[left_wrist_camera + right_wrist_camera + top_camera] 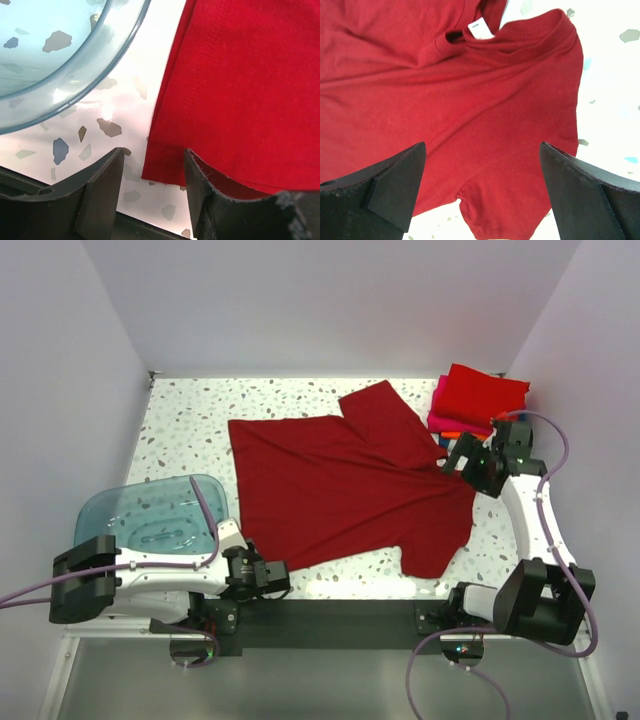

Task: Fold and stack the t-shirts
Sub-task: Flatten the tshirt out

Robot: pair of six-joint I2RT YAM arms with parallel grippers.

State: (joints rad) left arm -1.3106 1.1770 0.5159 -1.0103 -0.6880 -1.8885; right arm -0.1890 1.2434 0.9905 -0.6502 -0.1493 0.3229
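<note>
A plain dark red t-shirt (345, 490) lies spread flat on the speckled table, its collar to the right. My left gripper (278, 576) is open at the shirt's near left hem corner. In the left wrist view that corner (165, 167) lies between the open gripper's (152, 177) fingers, not gripped. My right gripper (458, 454) is wide open above the shirt's collar and shoulder. The right wrist view shows the gripper (482, 187) over a sleeve (520, 200), with the collar label (480, 29) beyond. A stack of folded shirts (482, 397), bright red over magenta, sits at the back right.
A translucent blue tub (150, 512) stands at the near left, close to the left arm; its rim shows in the left wrist view (95, 70). White walls enclose the table on three sides. The table's dark front edge (340, 615) runs between the arm bases.
</note>
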